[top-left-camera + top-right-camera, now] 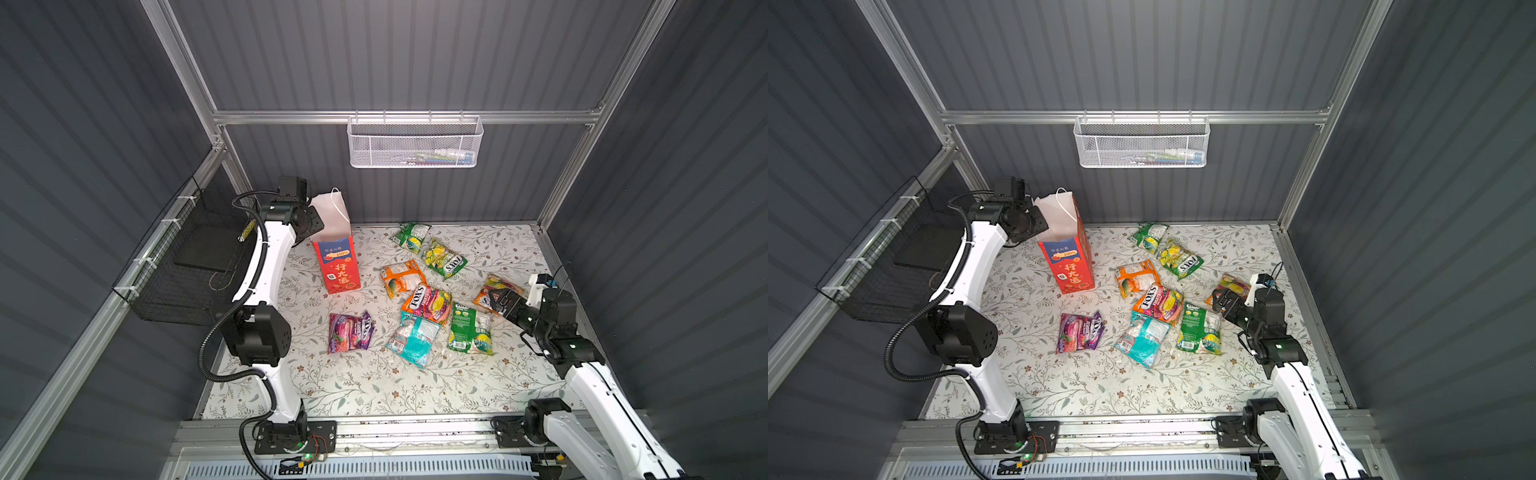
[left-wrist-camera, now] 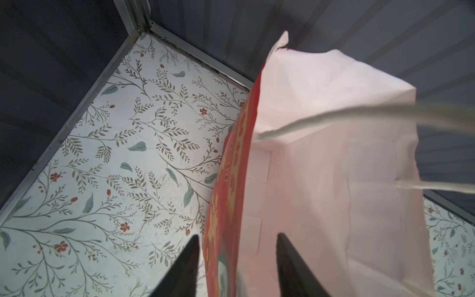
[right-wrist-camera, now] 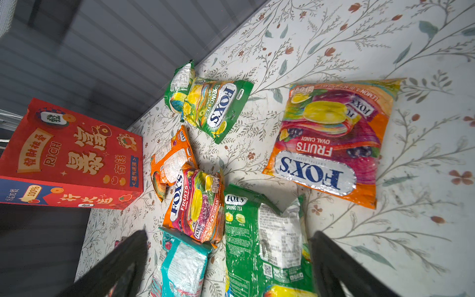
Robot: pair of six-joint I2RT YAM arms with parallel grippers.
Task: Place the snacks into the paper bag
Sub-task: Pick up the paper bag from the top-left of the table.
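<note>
Left tool [image 2: 237, 235]: fingers [image 2: 185, 267] partly apart, astride one red side wall of the paper bag [image 2: 321, 154] at its rim, one finger outside and one over the white inside. A gap shows on each side, so no clamp on the wall can be seen. In both top views this tool is hidden behind the arm's wrist. Right tool [image 1: 500, 305]: fingers [image 3: 115, 264] spread wide and holding nothing, hanging over the snacks at the right of the counter [image 1: 374, 386]. Paper bag [image 1: 334, 257]: upright at the counter's back left, mouth open, a white cord handle [image 2: 334, 118] crossing the opening. Snacks, all lying on the counter in front or to the right of the bag:
- purple packet [image 1: 350, 332], lying apart and nearest the bag;
- teal packet [image 1: 413, 338];
- green Spring Tea packet [image 1: 471, 332], printed back upward;
- central orange Fruits packet [image 1: 428, 303], overlapping the teal one;
- orange packet [image 1: 401, 278];
- green-yellow packet [image 1: 444, 257];
- small green packet [image 1: 411, 236] by the back wall;
- large orange-and-purple packet [image 3: 331, 138], just beside the right tool.

The right wrist view alone shows the bag's broad face lettered "RICH". Only the top views take in the whole white mesh basket [image 1: 415, 143] and the black wire basket [image 1: 183, 270].
</note>
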